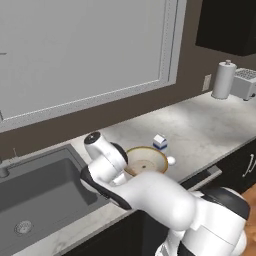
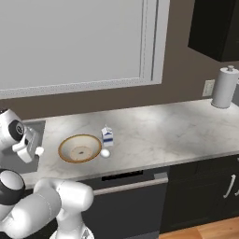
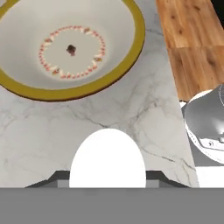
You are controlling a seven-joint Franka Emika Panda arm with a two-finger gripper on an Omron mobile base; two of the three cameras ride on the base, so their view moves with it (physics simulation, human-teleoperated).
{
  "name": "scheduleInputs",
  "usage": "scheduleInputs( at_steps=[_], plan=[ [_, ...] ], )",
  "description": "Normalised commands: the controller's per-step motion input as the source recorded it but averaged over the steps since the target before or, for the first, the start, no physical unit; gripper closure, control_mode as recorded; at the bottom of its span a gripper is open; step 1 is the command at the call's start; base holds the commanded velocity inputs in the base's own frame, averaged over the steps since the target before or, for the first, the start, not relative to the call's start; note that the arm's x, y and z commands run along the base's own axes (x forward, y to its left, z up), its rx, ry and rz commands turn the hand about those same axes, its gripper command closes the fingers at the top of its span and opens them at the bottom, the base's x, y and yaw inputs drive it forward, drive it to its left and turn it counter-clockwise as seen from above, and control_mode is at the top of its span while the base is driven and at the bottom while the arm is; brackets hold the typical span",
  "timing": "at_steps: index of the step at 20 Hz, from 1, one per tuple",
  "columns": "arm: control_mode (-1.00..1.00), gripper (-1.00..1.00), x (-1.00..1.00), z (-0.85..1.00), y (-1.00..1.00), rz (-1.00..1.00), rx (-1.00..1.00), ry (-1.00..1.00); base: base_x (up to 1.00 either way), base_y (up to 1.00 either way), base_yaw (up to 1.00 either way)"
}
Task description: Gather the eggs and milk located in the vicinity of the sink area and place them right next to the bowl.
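On marble counter (image 2: 163, 126), bowl (image 2: 80, 148), milk (image 2: 107, 136), sink (image 1: 35, 195), window (image 1: 80, 45) above.

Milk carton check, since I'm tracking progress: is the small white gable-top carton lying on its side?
No, the small white blue-banded milk carton stands upright on the marble counter.

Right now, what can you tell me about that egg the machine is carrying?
The egg is small, plain white and smooth, with no marks or cracks visible. It sits clamped in the gripper, its rounded end pointing forward between the dark fingertips. It hangs just above the marbled countertop, close to the bowl's rim on the sink side. A second egg already lies beside the bowl near the milk carton.
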Motion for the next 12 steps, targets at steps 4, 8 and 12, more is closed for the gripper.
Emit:
scheduleInputs(
  at_steps=[4, 8, 12],
  plan=[
    [-1.00, 1.00, 0.00, -0.15, -0.19, -0.10, 0.00, 0.04, 0.00, 0.00, 0.00],
    [-1.00, 1.00, 0.00, -0.13, -0.22, 0.00, 0.03, 0.00, 0.00, 0.00, 0.00],
    [-1.00, 1.00, -0.02, -0.03, -0.12, 0.05, 0.04, 0.00, 0.00, 0.00, 0.00]
  ],
)
